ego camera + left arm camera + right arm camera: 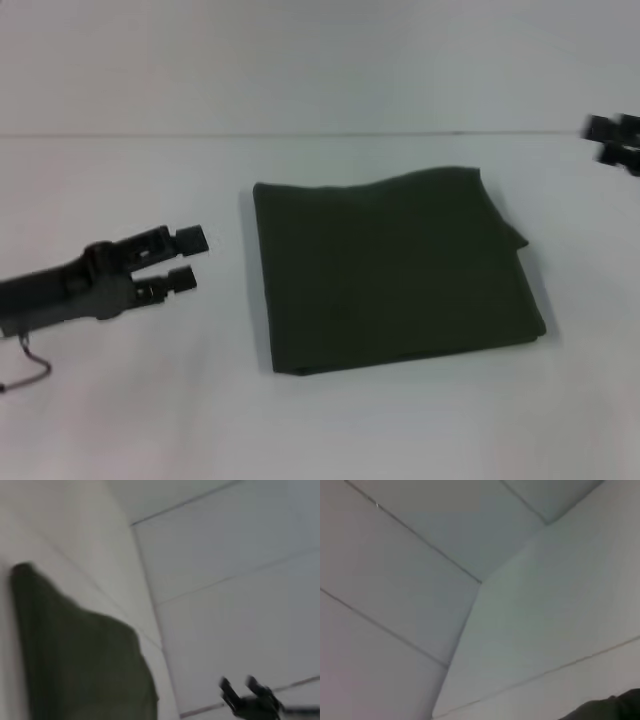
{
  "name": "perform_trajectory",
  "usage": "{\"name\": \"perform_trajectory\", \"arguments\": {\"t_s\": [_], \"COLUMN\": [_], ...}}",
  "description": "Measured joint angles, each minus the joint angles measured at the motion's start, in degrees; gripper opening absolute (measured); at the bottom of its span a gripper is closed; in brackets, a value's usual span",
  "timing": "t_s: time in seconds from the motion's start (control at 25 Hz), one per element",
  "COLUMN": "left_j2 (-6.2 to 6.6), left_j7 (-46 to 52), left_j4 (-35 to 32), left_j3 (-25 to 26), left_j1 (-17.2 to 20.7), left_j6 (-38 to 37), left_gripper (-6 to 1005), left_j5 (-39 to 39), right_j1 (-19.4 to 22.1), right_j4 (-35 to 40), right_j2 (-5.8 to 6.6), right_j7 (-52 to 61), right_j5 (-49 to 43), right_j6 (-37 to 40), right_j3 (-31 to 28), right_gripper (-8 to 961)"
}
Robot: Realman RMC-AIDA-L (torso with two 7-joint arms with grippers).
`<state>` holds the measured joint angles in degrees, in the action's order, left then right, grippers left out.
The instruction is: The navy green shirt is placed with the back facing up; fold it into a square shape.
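The navy green shirt point(392, 270) lies folded into a rough square at the middle of the white table, plain side up; it also shows in the left wrist view point(80, 655), and its edge in the right wrist view point(610, 710). My left gripper point(190, 258) hovers just left of the shirt, open, with nothing between its fingers. My right gripper point(612, 142) is at the far right edge, away from the shirt, and shows small in the left wrist view point(240, 686) with its fingers apart and empty.
The white table point(130, 420) spreads all round the shirt. A pale wall point(320, 60) rises behind its back edge. A thin cable point(30, 365) hangs below my left arm.
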<state>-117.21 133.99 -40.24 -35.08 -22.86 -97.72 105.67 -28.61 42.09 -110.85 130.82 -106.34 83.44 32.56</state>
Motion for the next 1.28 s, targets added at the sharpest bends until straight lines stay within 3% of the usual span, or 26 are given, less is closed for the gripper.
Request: {"name": "perform_trajectory", "arguments": {"t_s": [0.12, 0.28, 0.36, 0.56, 1.28], "left_j2": [-1.66, -4.19, -4.81, -6.3, -6.78], "left_j7": [1.5, 3.5, 3.9, 6.3, 8.1], "left_j4": [-0.2, 1.1, 2.7, 4.7, 12.2], "left_j3": [-0.2, -0.3, -0.3, -1.8, -5.2], "left_j1": [1.4, 1.5, 0.9, 0.1, -3.4], "left_j6": [2.2, 6.7, 7.8, 11.1, 22.4], "left_gripper": [941, 940, 940, 936, 872], "left_j5": [1.2, 6.4, 7.9, 9.2, 10.0], "right_j1": [2.7, 5.9, 6.5, 5.8, 5.4], "right_j4": [-2.2, -4.0, -4.2, -4.8, -5.8], "right_j2": [0.22, -0.17, -0.45, -0.41, -0.51], "right_j7": [-3.2, -7.5, -8.2, -8.9, -9.7], "right_j5": [2.7, 5.6, 5.7, 5.6, 6.0], "right_j6": [2.0, 4.2, 4.3, 3.8, 3.8], "right_j3": [-3.1, -8.0, -8.7, -8.8, -8.9], "right_gripper": [578, 703, 765, 727, 727]}}
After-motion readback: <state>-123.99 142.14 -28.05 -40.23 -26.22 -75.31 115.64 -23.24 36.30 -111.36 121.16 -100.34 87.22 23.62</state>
